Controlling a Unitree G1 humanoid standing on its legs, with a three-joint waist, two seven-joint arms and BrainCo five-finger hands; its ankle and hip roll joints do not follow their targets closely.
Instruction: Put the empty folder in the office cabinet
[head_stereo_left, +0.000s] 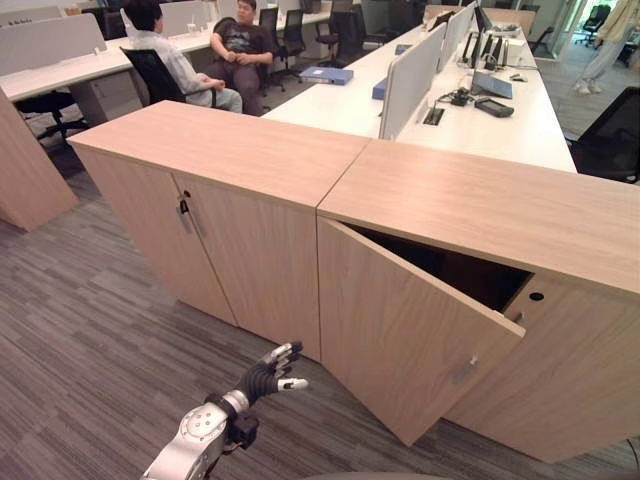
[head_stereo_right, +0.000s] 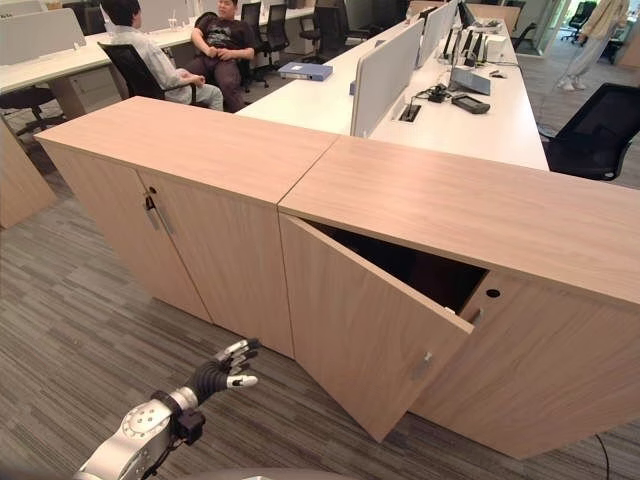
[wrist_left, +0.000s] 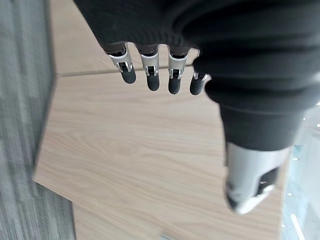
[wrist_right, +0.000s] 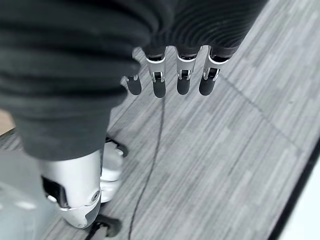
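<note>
Your left hand (head_stereo_left: 268, 374) hung open-fingered, empty, before the light wooden office cabinet (head_stereo_left: 480, 210), whose door (head_stereo_left: 405, 335) stood ajar for access; your right hand (wrist_right: 170, 75) likewise held nothing.

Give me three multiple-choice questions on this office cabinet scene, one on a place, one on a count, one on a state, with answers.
1. Where does the blue folder lie?
A. on the white desk
B. on the floor
C. inside the cabinet

2. How many people sit on chairs behind the cabinets?
A. none
B. two
C. four

3. The right-hand cabinet's door is:
A. closed
B. removed
C. partly open

Answers: 1 A, it rests on the desk beyond the cabinets. 2 B, two seated people show at the back. 3 C, it swings outward, showing a dark gap. The left hand hangs open before it.
</note>
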